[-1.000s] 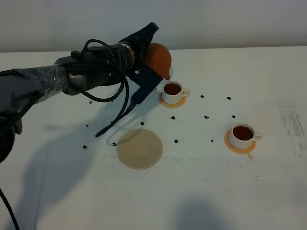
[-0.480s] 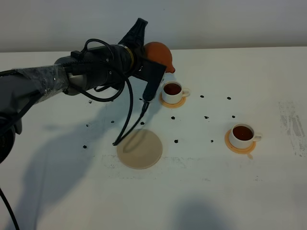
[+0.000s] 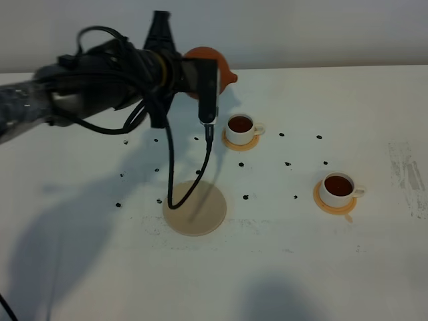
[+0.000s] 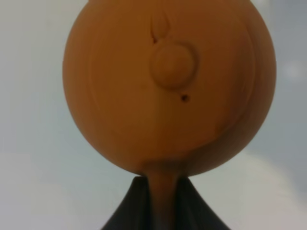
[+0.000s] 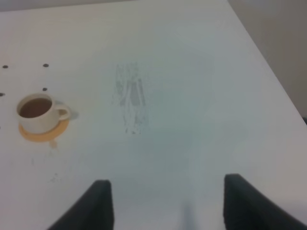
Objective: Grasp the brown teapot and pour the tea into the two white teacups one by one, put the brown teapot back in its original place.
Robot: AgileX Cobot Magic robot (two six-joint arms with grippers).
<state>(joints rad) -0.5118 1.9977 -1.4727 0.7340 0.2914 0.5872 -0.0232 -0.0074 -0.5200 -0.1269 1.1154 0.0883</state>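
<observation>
The orange-brown teapot hangs in the air above the far side of the table, left of the far white teacup. My left gripper is shut on its handle, and the teapot fills the left wrist view with its lid knob facing the camera. Both the far cup and the near white teacup hold dark tea and stand on orange coasters. The large beige mat lies bare in front. My right gripper is open over bare table, with the near teacup off to one side.
A black cable dangles from the left arm down onto the mat's edge. Several small black specks dot the table around the cups. A grey smudge marks the right side. The table's right edge runs close by.
The left arm has turned its wrist and swung up and to the left, carrying the teapot away from the far cup and levelling it. The dangling cable now reaches the mat.
</observation>
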